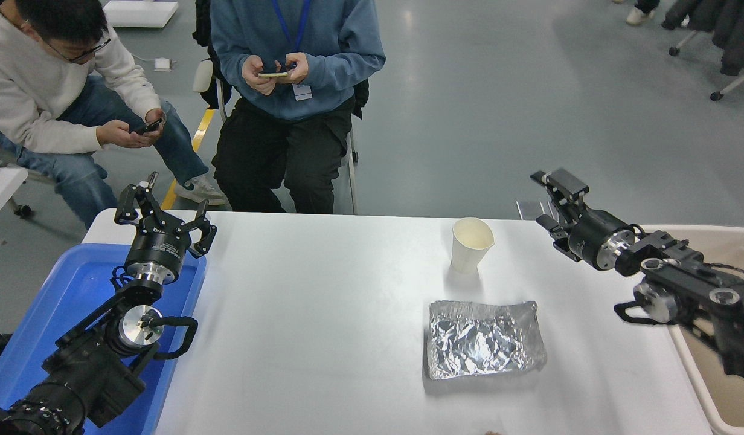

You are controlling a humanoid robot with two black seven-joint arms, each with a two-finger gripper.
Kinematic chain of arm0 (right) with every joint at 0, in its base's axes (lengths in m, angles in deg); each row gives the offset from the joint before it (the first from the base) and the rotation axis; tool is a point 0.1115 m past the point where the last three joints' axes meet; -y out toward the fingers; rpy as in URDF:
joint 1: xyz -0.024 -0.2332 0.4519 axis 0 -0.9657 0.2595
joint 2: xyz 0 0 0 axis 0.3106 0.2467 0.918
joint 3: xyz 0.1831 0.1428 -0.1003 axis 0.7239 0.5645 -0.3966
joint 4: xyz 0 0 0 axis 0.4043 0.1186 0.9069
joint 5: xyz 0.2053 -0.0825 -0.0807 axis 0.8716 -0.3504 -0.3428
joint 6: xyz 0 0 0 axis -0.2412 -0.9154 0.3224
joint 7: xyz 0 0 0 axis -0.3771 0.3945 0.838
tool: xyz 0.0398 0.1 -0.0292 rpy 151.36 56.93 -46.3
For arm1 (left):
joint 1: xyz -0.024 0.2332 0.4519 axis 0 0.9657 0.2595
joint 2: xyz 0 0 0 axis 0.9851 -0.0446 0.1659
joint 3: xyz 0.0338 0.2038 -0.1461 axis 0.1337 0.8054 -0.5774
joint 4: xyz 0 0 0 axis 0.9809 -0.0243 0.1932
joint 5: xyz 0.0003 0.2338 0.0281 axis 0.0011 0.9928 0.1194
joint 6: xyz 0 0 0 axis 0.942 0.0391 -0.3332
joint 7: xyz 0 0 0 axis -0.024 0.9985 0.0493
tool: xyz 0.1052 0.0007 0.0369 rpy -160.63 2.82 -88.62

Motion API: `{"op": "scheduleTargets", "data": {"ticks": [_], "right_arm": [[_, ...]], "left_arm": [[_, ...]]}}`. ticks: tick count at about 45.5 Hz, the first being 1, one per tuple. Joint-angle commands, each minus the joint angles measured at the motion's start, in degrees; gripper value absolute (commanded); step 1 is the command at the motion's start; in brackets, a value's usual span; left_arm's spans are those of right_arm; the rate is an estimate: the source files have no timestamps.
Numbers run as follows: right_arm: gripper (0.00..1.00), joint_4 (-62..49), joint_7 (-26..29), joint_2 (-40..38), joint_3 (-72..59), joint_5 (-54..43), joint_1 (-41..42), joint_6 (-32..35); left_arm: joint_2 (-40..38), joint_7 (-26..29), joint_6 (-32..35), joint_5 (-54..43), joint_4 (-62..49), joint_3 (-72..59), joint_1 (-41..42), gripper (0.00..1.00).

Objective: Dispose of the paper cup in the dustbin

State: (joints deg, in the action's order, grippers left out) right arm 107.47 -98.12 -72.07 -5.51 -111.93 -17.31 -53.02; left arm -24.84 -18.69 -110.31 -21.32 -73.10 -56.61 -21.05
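The paper cup (469, 243), plain white with a cream inside, stands upright on the white table (323, 326) near its far edge. My right gripper (544, 199) is open and empty, to the right of the cup and apart from it, its fingers pointing left and away. The right arm reaches in from the right edge over the beige dustbin (719, 405), which stands off the table's right side, partly hidden by the arm. My left gripper (163, 211) is open and parked at the left.
A crinkled silver foil tray (484, 338) lies on the table in front of the cup. A blue plastic tray (40, 320) sits under my left arm. Two people sit at the far side, holding phones.
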Motion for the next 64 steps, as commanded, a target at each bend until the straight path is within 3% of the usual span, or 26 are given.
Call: {"op": "scheduleTargets", "data": {"ticks": [1, 11, 26, 64], "right_arm": [[1.00, 0.04, 3.66, 0.21, -18.72, -1.68, 11.31, -0.15], [1.00, -3.46, 3.83, 7.05, -30.31, -3.44, 17.55, -0.15], [1.00, -15.59, 4.10, 20.42, -41.75, -2.30, 17.38, -1.73], [1.00, -31.07, 3.83, 29.30, -45.10, -3.44, 8.95, -1.47]], "left_arm": [[0.00, -0.02, -0.02, -0.02, 0.00, 0.04, -0.09, 1.00], [0.00, -0.02, -0.02, -0.02, 0.00, 0.04, 0.00, 1.00], [0.00, -0.02, -0.02, -0.02, 0.00, 0.04, 0.00, 1.00], [0.00, -0.02, -0.02, -0.02, -0.09, 0.04, 0.00, 1.00]]}}
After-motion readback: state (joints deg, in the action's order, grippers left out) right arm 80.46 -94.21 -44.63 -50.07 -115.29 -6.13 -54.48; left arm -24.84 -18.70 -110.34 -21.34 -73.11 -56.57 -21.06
